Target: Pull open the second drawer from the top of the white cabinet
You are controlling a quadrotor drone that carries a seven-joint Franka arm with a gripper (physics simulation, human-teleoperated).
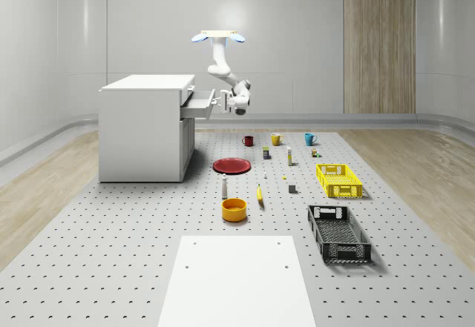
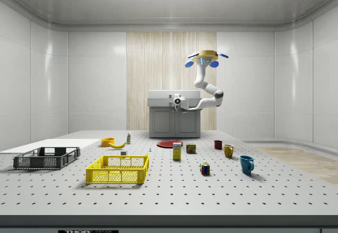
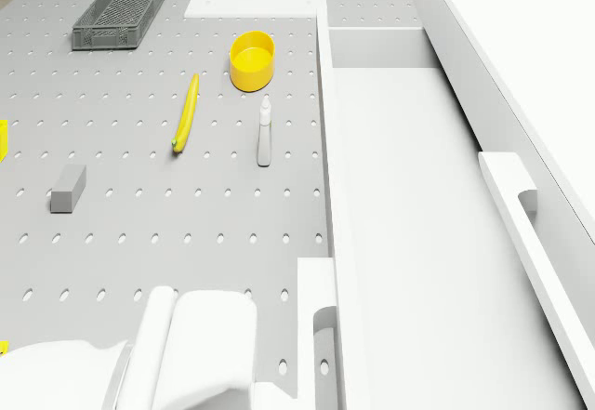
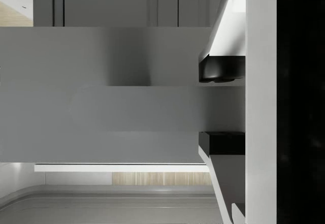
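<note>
The white cabinet stands on the perforated floor. Its second drawer from the top is pulled well out, and its bare white inside lies below the drone. The top drawer's handle sticks out from the cabinet front. My gripper is at the open drawer's front, shut on its handle. In the wrist view the two black pads press on the grey handle bar. The drone hovers in the air beside the cabinet, higher than its top, on the whole-scene view's right.
On the floor in front of the cabinet lie a red plate, a small bottle, a banana and a yellow bowl. Mugs, a yellow crate, a black crate and a white slab lie farther out.
</note>
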